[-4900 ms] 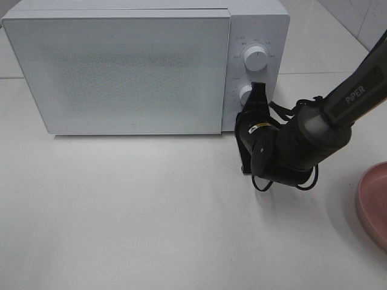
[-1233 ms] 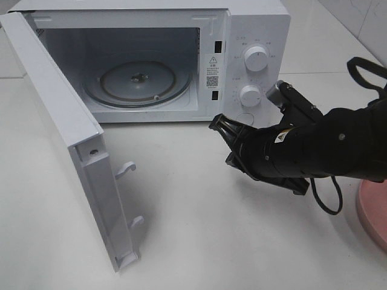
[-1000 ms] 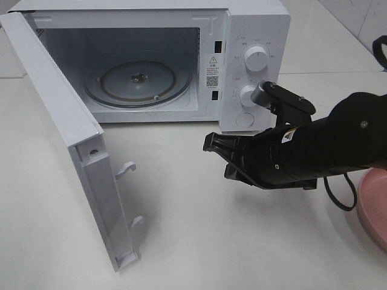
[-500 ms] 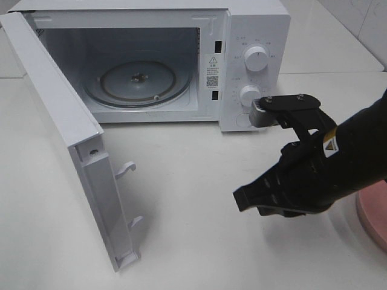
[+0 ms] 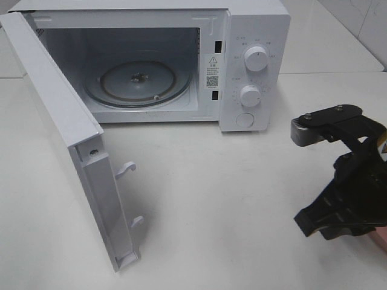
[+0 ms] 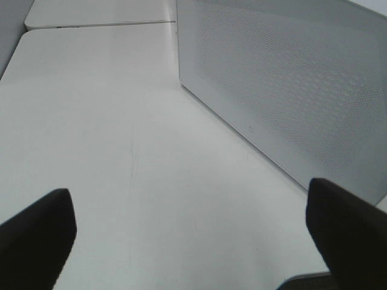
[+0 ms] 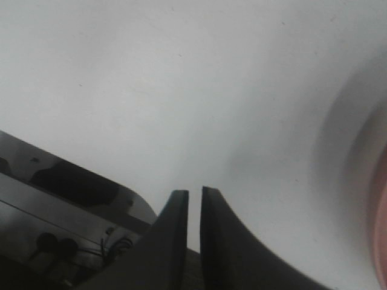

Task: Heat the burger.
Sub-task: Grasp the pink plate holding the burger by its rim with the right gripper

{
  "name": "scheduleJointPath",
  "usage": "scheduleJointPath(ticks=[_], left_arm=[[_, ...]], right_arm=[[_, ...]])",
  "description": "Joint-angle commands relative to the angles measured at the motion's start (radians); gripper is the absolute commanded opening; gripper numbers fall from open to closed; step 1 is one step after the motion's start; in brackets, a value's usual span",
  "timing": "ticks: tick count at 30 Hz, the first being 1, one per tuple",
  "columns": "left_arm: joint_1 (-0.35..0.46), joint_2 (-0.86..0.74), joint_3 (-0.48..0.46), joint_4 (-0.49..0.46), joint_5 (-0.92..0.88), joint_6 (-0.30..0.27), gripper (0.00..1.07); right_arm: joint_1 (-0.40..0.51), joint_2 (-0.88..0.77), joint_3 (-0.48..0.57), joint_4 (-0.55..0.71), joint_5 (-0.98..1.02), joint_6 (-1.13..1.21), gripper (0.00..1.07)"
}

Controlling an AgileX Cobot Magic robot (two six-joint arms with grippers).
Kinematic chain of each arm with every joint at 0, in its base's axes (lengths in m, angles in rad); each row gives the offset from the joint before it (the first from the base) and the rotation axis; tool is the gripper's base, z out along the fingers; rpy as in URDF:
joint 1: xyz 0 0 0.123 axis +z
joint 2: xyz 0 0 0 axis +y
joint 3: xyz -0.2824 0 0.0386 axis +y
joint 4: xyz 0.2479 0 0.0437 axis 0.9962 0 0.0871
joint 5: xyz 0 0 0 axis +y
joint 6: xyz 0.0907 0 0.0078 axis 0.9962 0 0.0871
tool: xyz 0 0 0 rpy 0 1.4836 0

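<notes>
The microwave [image 5: 254, 30] is white all over, and its two knobs [image 5: 256, 60] are white too, ringed by faint grey markings. Its door [image 6: 290, 90] has a fine grey dot mesh on the front, framed in plain white. Inside the microwave, the turntable [image 5: 138, 81] is clear, greyish glass, and a white sticker [image 5: 211, 63] carries black print. The table [image 5: 211, 199] under the microwave is off-white. The right gripper [image 5: 311, 222] is black with a grey bracket [image 5: 302, 130]. The left gripper [image 6: 193, 226] is dark as well. The plate [image 7: 381, 241] is pink.

Right gripper [image 7: 193, 192] ajar; left gripper [image 6: 187, 190] (wide)
</notes>
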Motion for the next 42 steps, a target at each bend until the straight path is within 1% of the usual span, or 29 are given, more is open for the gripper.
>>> scheduleJointPath(ticks=[1,2,3,4,5,6,7,8,10,11,12,13,14,16,18,20,21,22,24,27,29,32,35,36,40,42], left_arm=[[-0.004,-0.025,0.002,-0.001,-0.016,-0.001,0.96],[-0.004,-0.025,0.002,-0.001,-0.016,-0.001,0.96],[-0.004,-0.025,0.002,-0.001,-0.016,-0.001,0.96],[-0.004,-0.025,0.002,-0.001,-0.016,-0.001,0.96],[-0.004,-0.025,0.002,-0.001,-0.016,-0.001,0.96],[-0.004,-0.025,0.002,-0.001,-0.016,-0.001,0.96],[-0.004,-0.025,0.002,-0.001,-0.016,-0.001,0.96],[-0.004,-0.025,0.002,-0.001,-0.016,-0.001,0.96],[-0.004,-0.022,0.002,-0.001,-0.016,-0.001,0.96],[-0.004,-0.022,0.002,-0.001,-0.016,-0.001,0.96],[-0.004,-0.021,0.002,-0.001,-0.016,-0.001,0.96],[-0.004,-0.021,0.002,-0.001,-0.016,-0.001,0.96],[-0.004,-0.019,0.002,-0.001,-0.016,-0.001,0.96],[-0.004,-0.019,0.002,-0.001,-0.016,-0.001,0.96],[-0.004,-0.019,0.002,-0.001,-0.016,-0.001,0.96],[-0.004,-0.019,0.002,-0.001,-0.016,-0.001,0.96],[-0.004,-0.019,0.002,-0.001,-0.016,-0.001,0.96],[-0.004,-0.019,0.002,-0.001,-0.016,-0.001,0.96],[-0.004,-0.019,0.002,-0.001,-0.016,-0.001,0.96],[-0.004,-0.019,0.002,-0.001,-0.016,-0.001,0.96],[-0.004,-0.019,0.002,-0.001,-0.016,-0.001,0.96],[-0.004,-0.019,0.002,-0.001,-0.016,-0.001,0.96],[-0.004,-0.019,0.002,-0.001,-0.016,-0.001,0.96],[-0.004,-0.019,0.002,-0.001,-0.016,-0.001,0.96],[-0.004,-0.019,0.002,-0.001,-0.016,-0.001,0.96],[-0.004,-0.018,0.002,-0.001,-0.016,-0.001,0.96]], right_arm=[[-0.062,-0.026,-0.035,-0.059,0.096,-0.027,0.28],[-0.062,-0.026,-0.035,-0.059,0.096,-0.027,0.28],[-0.091,-0.037,-0.061,-0.083,0.133,-0.027,0.39],[-0.101,-0.039,-0.074,-0.093,0.147,-0.027,0.44],[-0.101,-0.039,-0.074,-0.093,0.147,-0.027,0.44],[-0.123,-0.047,-0.106,-0.123,0.179,-0.027,0.56],[-0.132,-0.05,-0.122,-0.134,0.189,-0.027,0.62],[-0.132,-0.05,-0.122,-0.134,0.189,-0.027,0.62],[-0.166,-0.06,-0.176,-0.186,0.204,-0.027,0.82],[-0.166,-0.06,-0.176,-0.186,0.204,-0.027,0.82],[-0.173,-0.06,-0.185,-0.197,0.204,-0.027,0.86],[-0.173,-0.06,-0.185,-0.197,0.204,-0.027,0.86],[-0.191,-0.06,-0.201,-0.213,0.203,-0.027,0.89],[-0.202,-0.06,-0.207,-0.215,0.2,-0.027,0.9],[-0.256,-0.055,-0.218,-0.215,0.189,-0.031,0.89],[-0.271,-0.048,-0.218,-0.215,0.187,-0.031,0.89],[-0.296,-0.032,-0.218,-0.215,0.189,-0.029,0.89],[-0.296,-0.032,-0.218,-0.215,0.189,-0.029,0.89],[-0.326,0.01,-0.215,-0.213,0.19,-0.026,0.88],[-0.334,0.024,-0.215,-0.21,0.186,-0.026,0.88],[-0.36,0.072,-0.215,-0.208,0.142,-0.011,0.88],[-0.375,0.12,-0.215,-0.205,0.116,-0.007,0.88],[-0.381,0.132,-0.215,-0.202,0.11,-0.007,0.88],[-0.39,0.163,-0.215,-0.186,0.096,-0.004,0.88],[-0.391,0.198,-0.215,-0.174,0.077,-0.004,0.88],[-0.391,0.254,-0.215,-0.162,0.057,-0.004,0.88]])
